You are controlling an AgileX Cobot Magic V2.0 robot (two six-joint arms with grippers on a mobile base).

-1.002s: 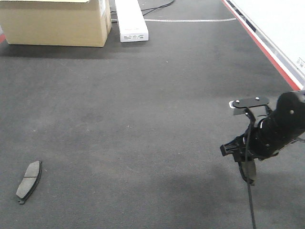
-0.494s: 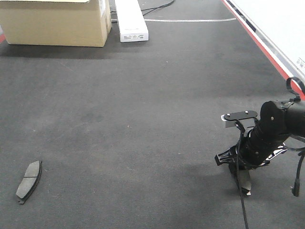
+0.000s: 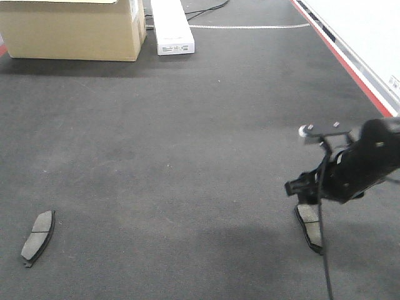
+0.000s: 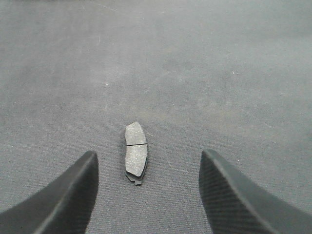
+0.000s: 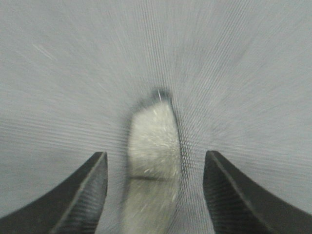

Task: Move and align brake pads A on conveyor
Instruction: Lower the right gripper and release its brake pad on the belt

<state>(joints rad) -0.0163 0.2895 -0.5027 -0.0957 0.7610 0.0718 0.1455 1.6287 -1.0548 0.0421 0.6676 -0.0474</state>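
dark grey rough belt of the conveyor (image 3: 187,156) fills almost the whole scene, with a red stripe (image 3: 340,59) along its right edge. near this edge one brake pad (image 3: 309,226) lies flat on the belt, pale face up. the black right arm (image 3: 362,165) bends over it. the wrist view is blurred, but the right gripper (image 5: 152,158) is spread wide there, and the pad lies between its two fingers, not pinched. the other brake pad (image 3: 37,236) lies far to the left, well apart from the first. the left gripper (image 4: 147,163) is also wide and holds nothing; this pad lies flat on the belt well away from its fingers. a cardboard box (image 3: 69,31) and a white carton (image 3: 172,28) stand at the far end.
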